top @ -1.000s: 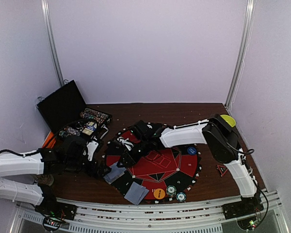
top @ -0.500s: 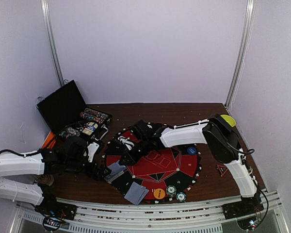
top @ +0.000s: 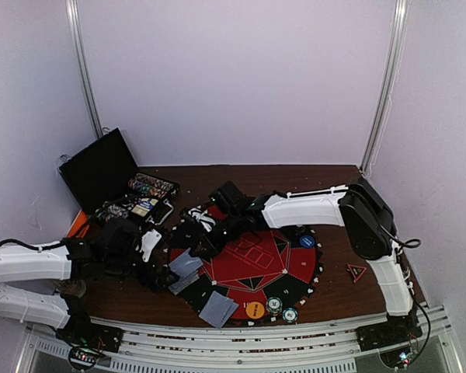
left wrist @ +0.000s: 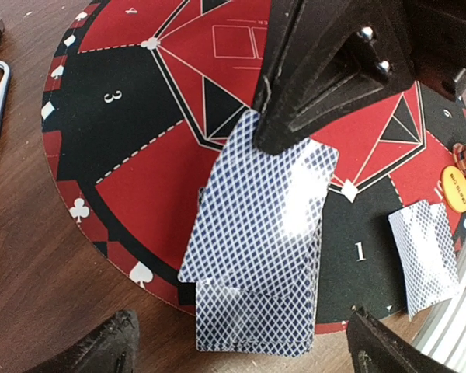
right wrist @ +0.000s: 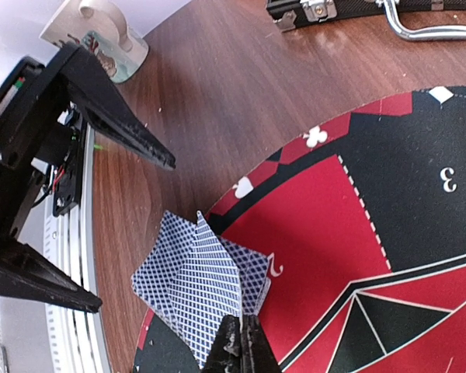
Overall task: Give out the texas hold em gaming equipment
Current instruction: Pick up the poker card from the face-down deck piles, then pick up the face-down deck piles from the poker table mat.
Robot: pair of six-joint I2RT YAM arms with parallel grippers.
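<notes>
On red-black felt (left wrist: 140, 179), diamond-backed blue cards (left wrist: 256, 256), right tool (right wrist: 241, 325) pinching one, left tool (left wrist: 242, 320) spread

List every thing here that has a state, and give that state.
Left gripper, open.
Right gripper, shut on top card.
Other cards, face down, fanned, partly off the mat.
Case, open, lid up.
Chip stacks, upright on the mat.

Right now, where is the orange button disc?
Top view: the orange button disc sits at the near edge of the mat, between face-down cards on its left and two chip stacks on its right.
</notes>
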